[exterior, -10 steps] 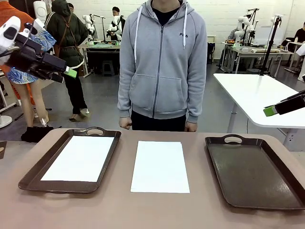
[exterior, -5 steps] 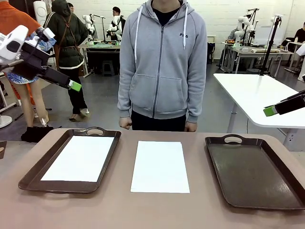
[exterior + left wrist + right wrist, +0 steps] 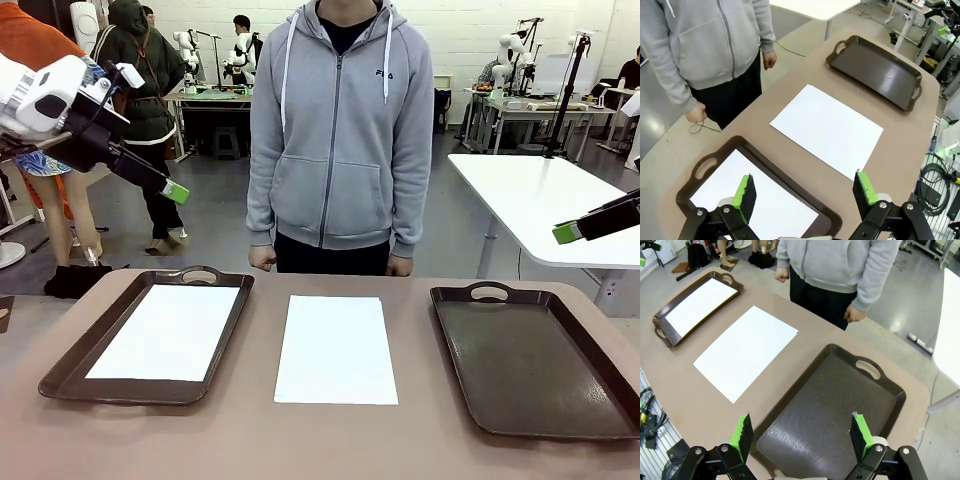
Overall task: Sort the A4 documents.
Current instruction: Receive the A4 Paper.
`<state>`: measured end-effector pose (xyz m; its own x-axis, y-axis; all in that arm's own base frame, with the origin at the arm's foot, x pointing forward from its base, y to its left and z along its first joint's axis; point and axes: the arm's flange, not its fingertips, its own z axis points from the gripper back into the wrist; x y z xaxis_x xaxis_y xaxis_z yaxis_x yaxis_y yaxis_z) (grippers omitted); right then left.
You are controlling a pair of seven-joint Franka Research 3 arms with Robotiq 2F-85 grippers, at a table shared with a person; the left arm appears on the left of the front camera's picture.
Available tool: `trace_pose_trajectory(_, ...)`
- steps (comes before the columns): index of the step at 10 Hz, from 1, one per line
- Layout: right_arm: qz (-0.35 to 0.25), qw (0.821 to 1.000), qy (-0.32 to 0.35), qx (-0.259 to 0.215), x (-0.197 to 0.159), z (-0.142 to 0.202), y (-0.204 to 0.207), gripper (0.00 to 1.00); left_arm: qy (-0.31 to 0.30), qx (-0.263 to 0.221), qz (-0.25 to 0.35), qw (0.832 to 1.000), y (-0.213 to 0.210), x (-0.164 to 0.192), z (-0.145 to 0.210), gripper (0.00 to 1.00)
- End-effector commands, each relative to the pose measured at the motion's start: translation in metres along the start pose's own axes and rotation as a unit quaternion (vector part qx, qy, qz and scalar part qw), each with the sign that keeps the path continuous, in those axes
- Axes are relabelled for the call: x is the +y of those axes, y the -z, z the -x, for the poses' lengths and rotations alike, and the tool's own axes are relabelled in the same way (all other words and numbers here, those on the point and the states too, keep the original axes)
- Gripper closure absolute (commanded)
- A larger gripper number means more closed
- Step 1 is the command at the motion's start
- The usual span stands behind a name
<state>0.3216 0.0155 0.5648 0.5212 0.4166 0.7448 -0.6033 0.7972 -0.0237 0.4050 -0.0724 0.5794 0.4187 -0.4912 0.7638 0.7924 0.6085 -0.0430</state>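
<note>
Left of centre sheet (image 3: 336,348): tray (image 3: 70,362) holding second sheet (image 3: 170,330).
Right of centre sheet: dark tray (image 3: 530,360), apart.
Hoodie logo (image 3: 385,72): unreadable.
Left gripper (image 3: 805,185), right gripper (image 3: 801,426): fingers spread.

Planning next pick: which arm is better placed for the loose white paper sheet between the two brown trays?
Left, probably. The open left gripper hangs nearer the white A4 sheet, which lies near the centre of its wrist view. The open right gripper looks down on the empty dark brown tray.
</note>
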Motion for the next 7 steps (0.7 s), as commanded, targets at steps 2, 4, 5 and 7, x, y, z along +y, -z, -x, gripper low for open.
trace_pose_trajectory(2, -0.005, 1.000, 0.001, -0.001, 0.0003, -0.0001, 0.0018, 0.00, 0.028, 0.015, 0.001, 0.999, 0.0061, -0.0120, 0.0051, 0.00)
trace_pose_trajectory(4, -0.005, 1.000, 0.001, -0.001, 0.0003, -0.0001, 0.0018, 0.00, 0.026, 0.017, 0.005, 1.000, 0.0057, -0.0136, 0.0071, 0.00)
trace_pose_trajectory(5, -0.005, 1.000, 0.001, -0.001, 0.0003, -0.0001, 0.0018, 0.00, 0.025, 0.017, 0.009, 1.000, 0.0060, -0.0148, 0.0073, 0.00)
trace_pose_trajectory(7, -0.005, 1.000, 0.001, -0.001, 0.0003, -0.0001, 0.0018, 0.00, 0.023, 0.014, 0.015, 1.000, 0.0065, -0.0160, 0.0069, 0.00)
